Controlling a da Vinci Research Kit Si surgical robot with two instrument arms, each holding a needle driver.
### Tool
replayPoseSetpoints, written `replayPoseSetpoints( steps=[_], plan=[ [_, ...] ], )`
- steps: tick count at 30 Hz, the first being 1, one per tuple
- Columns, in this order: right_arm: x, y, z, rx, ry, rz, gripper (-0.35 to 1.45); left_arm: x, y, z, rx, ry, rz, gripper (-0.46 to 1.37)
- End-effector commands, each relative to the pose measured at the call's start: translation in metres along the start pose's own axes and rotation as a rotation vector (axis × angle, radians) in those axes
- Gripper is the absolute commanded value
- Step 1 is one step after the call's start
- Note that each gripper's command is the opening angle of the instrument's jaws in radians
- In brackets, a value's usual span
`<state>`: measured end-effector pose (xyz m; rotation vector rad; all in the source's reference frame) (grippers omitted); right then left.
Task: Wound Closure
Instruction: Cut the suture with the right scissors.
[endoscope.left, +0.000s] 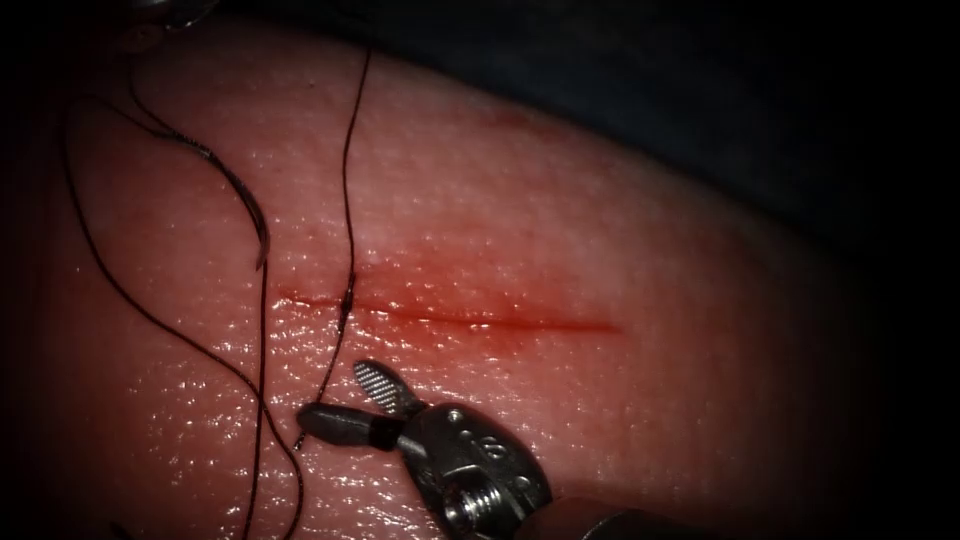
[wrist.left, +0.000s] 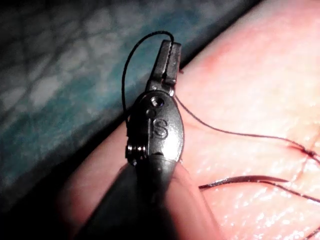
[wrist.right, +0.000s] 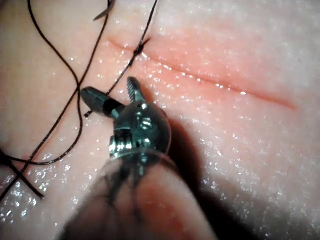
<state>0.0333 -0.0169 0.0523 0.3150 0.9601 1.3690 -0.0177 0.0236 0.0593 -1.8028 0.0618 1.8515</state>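
Thread management over a stitched cut, needle lying free.
Right tool (endoscope.left: 340, 398) sits at 6 o'clock of the cut (endoscope.left: 450, 318) with jaws apart, holding nothing, a thread (endoscope.left: 350, 190) end just off its lower jaw. Left tool (wrist.left: 169, 59) has jaws clamped on the thread beyond the tissue (endoscope.left: 600, 230) edge. Needle (endoscope.left: 245, 205) rests flat on the tissue at 10 o'clock of the stitch, unheld. Likely a knot-tying stage; the next move would call for grasping that short end.

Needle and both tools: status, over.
Right tool jaws open, holding nothing, beside thread. Left tool jaws shut on thread. Needle lying free on tissue, near the cut's left end.
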Motion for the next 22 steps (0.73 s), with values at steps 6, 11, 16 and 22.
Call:
replayPoseSetpoints(
  steps=[6, 11, 16, 22],
  plan=[
    [0.0003, 0.0005, 0.0004, -0.01, 0.002, -0.027, 0.7, 0.0013, 0.0028, 0.0, -0.038, 0.038, 0.002, -0.35],
    [0.0004, 0.0006, 0.0004, -0.011, 0.002, -0.033, 0.71, 0.0017, 0.0035, 0.0002, -0.043, 0.045, -0.004, -0.35],
    [0.0004, 0.0006, 0.0004, -0.011, 0.002, -0.039, 0.73, 0.0014, 0.0031, 0.0002, -0.045, 0.048, -0.004, -0.35],
    [0.0005, 0.0005, 0.0004, -0.012, 0.001, -0.049, 0.72, 0.0013, 0.003, 0.0, -0.044, 0.052, -0.005, -0.35]
  ],
)
